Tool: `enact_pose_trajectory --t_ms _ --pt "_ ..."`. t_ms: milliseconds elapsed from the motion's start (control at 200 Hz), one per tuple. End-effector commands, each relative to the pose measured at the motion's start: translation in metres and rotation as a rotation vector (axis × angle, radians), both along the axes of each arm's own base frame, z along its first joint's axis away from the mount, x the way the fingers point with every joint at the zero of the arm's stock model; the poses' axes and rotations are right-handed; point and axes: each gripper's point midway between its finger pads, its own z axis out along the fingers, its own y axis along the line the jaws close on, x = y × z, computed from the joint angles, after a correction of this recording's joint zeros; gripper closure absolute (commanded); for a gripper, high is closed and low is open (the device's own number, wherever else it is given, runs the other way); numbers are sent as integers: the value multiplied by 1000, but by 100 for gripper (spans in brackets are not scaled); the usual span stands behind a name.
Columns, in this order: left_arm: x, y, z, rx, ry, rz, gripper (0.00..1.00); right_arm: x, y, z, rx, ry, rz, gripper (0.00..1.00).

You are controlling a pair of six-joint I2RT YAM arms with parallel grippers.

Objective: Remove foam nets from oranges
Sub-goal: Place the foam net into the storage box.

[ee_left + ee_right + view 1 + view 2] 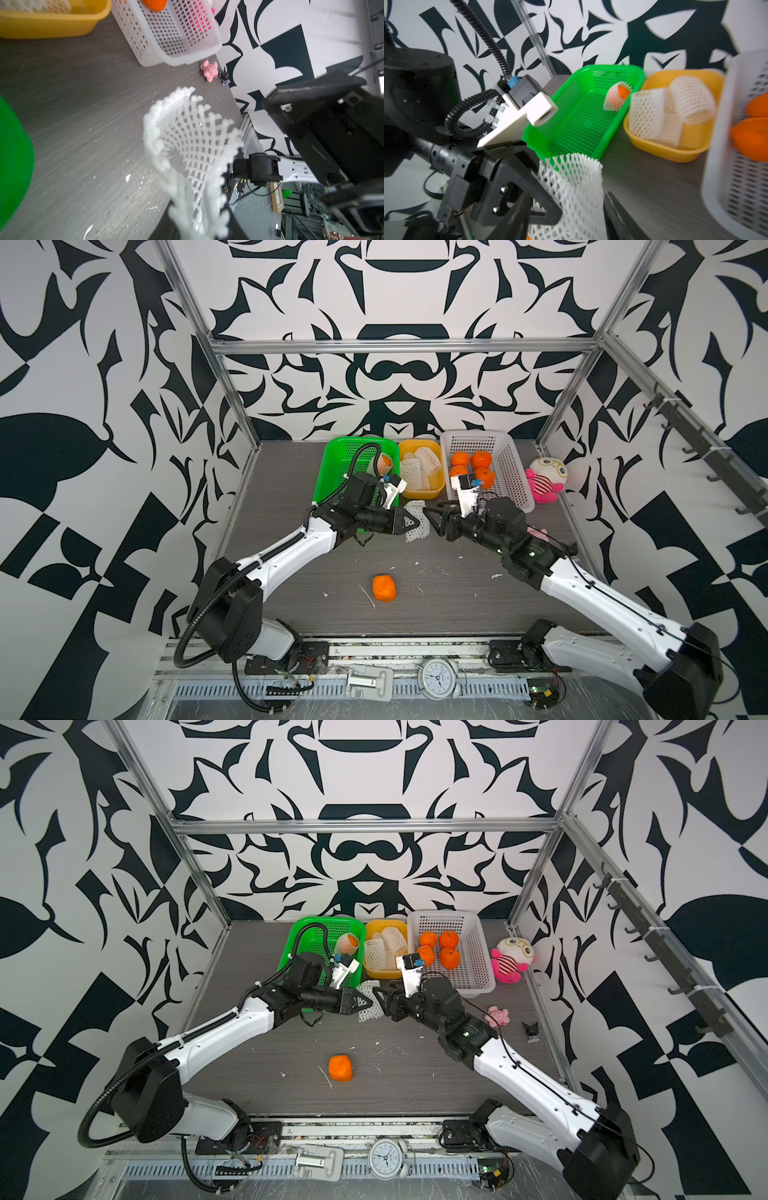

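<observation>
Right wrist view shows the empty foam net [571, 187] pinched in the closed left gripper [417, 523] over the table [457, 597]; the right gripper [430, 521] has its jaws apart just beside it. The net may slip or catch the near yellow tub [419, 492] rim, though open table lies toward the bare orange [384, 588].

White-shelled arms [291, 547] with black joints — ribbed black cable [492, 48] on the left one.
</observation>
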Motion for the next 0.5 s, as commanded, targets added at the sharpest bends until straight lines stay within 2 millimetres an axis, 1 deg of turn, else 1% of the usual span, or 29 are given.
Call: enact_pose_trajectory --t_ms 0,75,85,100,150,160,180,220,260,285,360,400,420,495 --pt "24 2 -4 97 2 22 75 9 -40 -1 -101 -58 -164 39" --pt "43 -4 -6 134 -2 22 76 11 -57 -4 -151 -70 -239 39" --pt "46 -6 -3 130 -7 24 76 11 -59 -5 -156 -70 -247 39" --pt "49 -7 -7 142 5 24 76 11 -61 -6 -166 -71 -258 39" --pt "61 -15 -5 154 4 15 76 11 -66 -9 -186 -67 -276 39" --pt "63 -16 -3 154 0 13 76 13 -71 -10 -196 -70 -303 39" --pt "67 -19 -6 164 8 8 76 14 -74 -11 -206 -70 -318 39" --pt "76 -25 -3 170 1 1 76 14 -76 -14 -214 -69 -327 39" --pt "85 -30 -6 182 5 -8 76 14 -77 -17 -221 -66 -334 39" --pt "92 -33 -3 188 -7 -6 76 15 -79 -18 -224 -66 -340 39" --pt "108 -39 -11 223 -5 -5 76 16 -81 -22 -233 -65 -354 39" --pt "117 -42 -10 230 -11 -4 76 16 -82 -24 -237 -64 -359 39" --pt "121 -44 -15 241 -5 -4 76 16 -83 -25 -239 -63 -363 39" --pt "136 -48 -20 262 -11 0 76 16 -84 -27 -243 -61 -366 39"
